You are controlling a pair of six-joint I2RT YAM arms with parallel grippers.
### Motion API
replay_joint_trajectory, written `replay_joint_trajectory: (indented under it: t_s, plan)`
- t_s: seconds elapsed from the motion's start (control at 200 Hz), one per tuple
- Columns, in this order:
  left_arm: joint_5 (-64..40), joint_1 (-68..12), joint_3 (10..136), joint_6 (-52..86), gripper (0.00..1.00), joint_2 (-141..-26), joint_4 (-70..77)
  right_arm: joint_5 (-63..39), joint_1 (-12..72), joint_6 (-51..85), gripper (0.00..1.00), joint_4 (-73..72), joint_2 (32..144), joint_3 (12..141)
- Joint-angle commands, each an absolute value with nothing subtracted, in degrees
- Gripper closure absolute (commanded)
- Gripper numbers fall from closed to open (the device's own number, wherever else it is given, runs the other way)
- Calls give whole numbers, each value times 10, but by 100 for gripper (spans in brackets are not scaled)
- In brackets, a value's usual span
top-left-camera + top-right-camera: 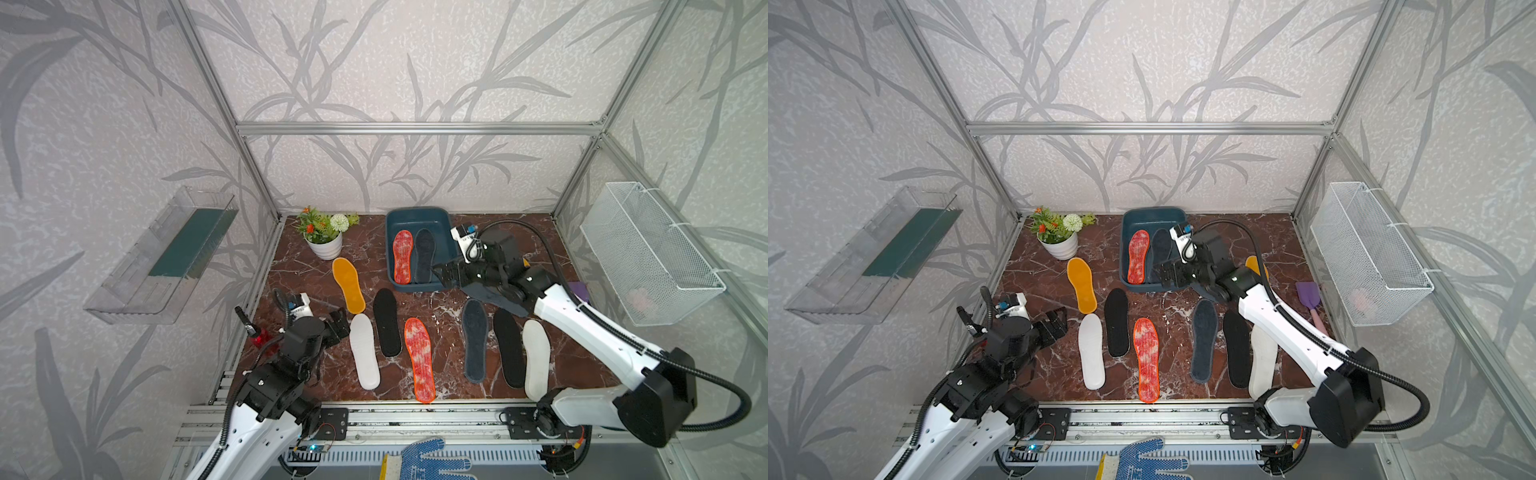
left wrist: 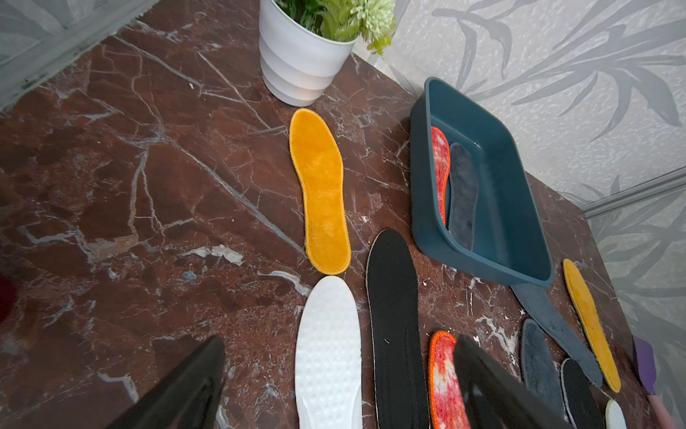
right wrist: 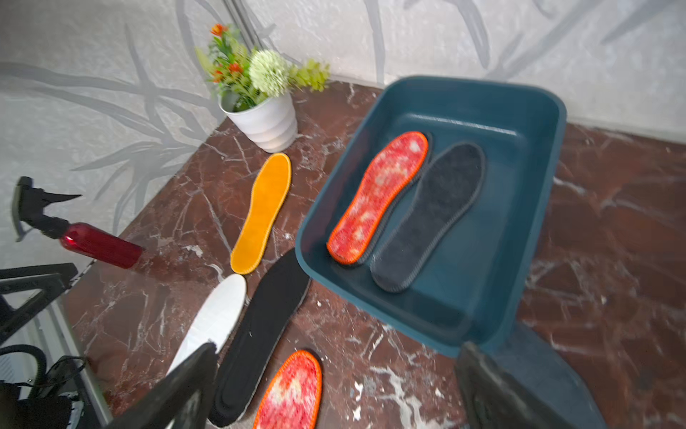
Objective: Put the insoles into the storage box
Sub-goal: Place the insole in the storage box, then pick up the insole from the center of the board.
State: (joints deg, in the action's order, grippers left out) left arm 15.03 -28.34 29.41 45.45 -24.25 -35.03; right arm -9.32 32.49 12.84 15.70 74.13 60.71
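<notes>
Jaws spread and empty, the right gripper (image 1: 446, 272) hangs at the 5 o'clock corner of the storage box (image 1: 417, 218), apparently clear of the dark grey insole (image 1: 424, 255) lying flat inside, while the left gripper (image 1: 338, 324), likewise released, probably lines up on the white insole (image 1: 365, 351) at its 3 o'clock.

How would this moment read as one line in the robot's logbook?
storage box: holds red-orange insole, dark grey insole | left gripper: open, empty | right gripper: open, empty, at box | other insoles: on table

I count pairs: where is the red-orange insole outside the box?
In both top views the red-orange insole lies at the front centre of the table, between a black insole and a dark grey insole.
</notes>
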Motion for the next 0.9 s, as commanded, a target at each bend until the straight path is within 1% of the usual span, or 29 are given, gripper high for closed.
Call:
replay_joint_trajectory:
  t_s: [0.0, 0.1, 0.19, 0.28, 0.43, 0.56, 0.745, 0.895]
  plan:
    - [117, -284, 282, 480, 12, -247, -321, -40, 322, 159, 1, 141, 703, 561]
    - [81, -285, 285, 491, 17, -292, -314, -12, 321, 162, 1, 160, 684, 540]
    - [78, -308, 280, 514, 22, -335, -309, 1, 320, 169, 1, 169, 681, 536]
    - [120, -378, 280, 551, 26, -371, -300, 9, 319, 177, 1, 168, 681, 534]
    - [197, -502, 287, 627, 29, -439, -292, 7, 319, 176, 1, 175, 682, 532]
    - [232, -581, 308, 677, 32, -513, -284, 7, 318, 175, 1, 186, 678, 524]
    - [226, -642, 363, 702, 38, -629, -264, 11, 315, 185, 1, 186, 656, 496]
    - [190, -664, 400, 720, 40, -721, -246, 9, 311, 189, 1, 186, 632, 473]
